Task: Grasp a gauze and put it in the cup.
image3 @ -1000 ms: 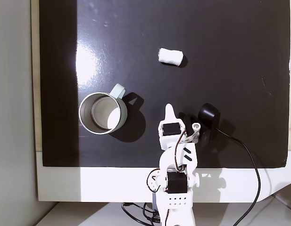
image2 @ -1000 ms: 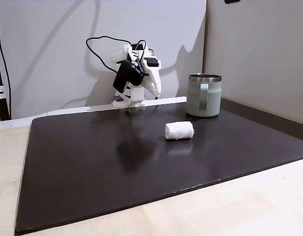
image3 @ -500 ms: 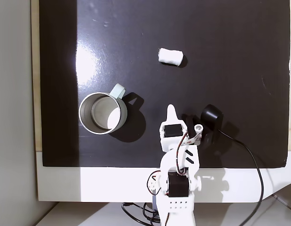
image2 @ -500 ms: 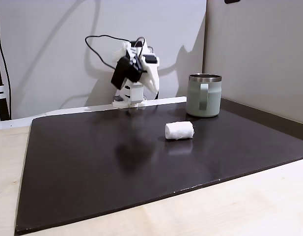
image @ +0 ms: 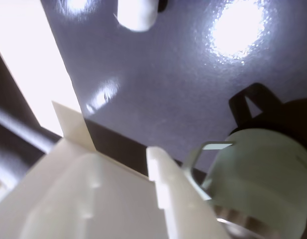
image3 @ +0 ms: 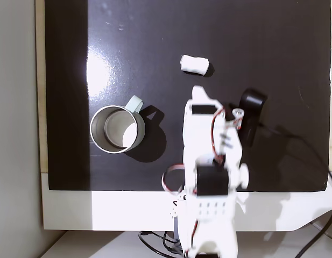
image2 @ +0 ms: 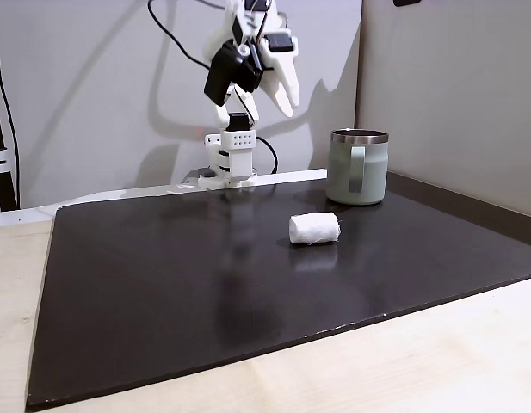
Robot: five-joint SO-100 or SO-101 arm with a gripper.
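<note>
Gauze (image3: 195, 64) lies on the mat, apart from the cup (image3: 117, 129).

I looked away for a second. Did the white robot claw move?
Yes. In a fixed view the white two-finger gripper has risen well above the pale green metal-rimmed mug; from above it has reached closer to the small white gauze roll.

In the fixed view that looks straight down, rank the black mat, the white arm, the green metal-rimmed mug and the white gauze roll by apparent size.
1. The black rectangular mat, by far the largest.
2. The white robot arm; it rises toward the camera, so its look is inflated.
3. The pale green mug with the bare metal rim.
4. The small white gauze roll.
</note>
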